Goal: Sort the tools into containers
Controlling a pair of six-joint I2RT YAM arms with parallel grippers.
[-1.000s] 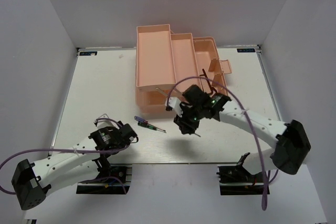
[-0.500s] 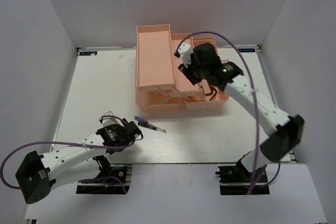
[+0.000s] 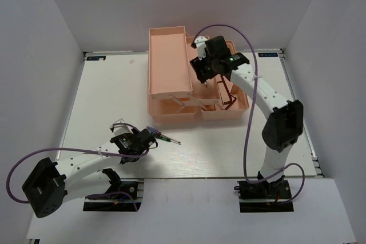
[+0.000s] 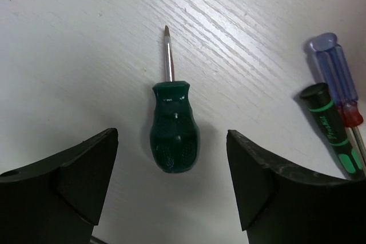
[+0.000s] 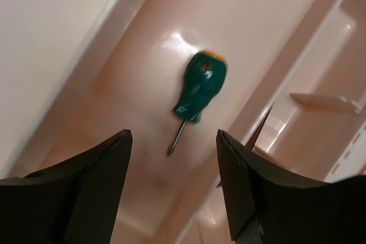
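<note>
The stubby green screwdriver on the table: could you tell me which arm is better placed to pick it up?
Left: the left gripper straddles that screwdriver with open jaws, while the right gripper hangs above a toolbox tray.

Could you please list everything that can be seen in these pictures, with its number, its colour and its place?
stubby screwdriver on the table: one, dark green handle, lying between the left gripper's fingers, untouched.
stubby screwdriver in the toolbox: one, green handle, in a pink tray under the right gripper, slightly blurred.
blue-and-red screwdriver: one, slim, on the table beside the first stubby one.
black-and-green screwdriver: one, slim, lying right next to the blue-and-red one.
toolbox: one, peach-pink, open with its tiers folded out, at the far middle of the table.
table: one, white.
left gripper: one, black fingers, open, low over the table.
right gripper: one, black fingers, open, over the toolbox.
</note>
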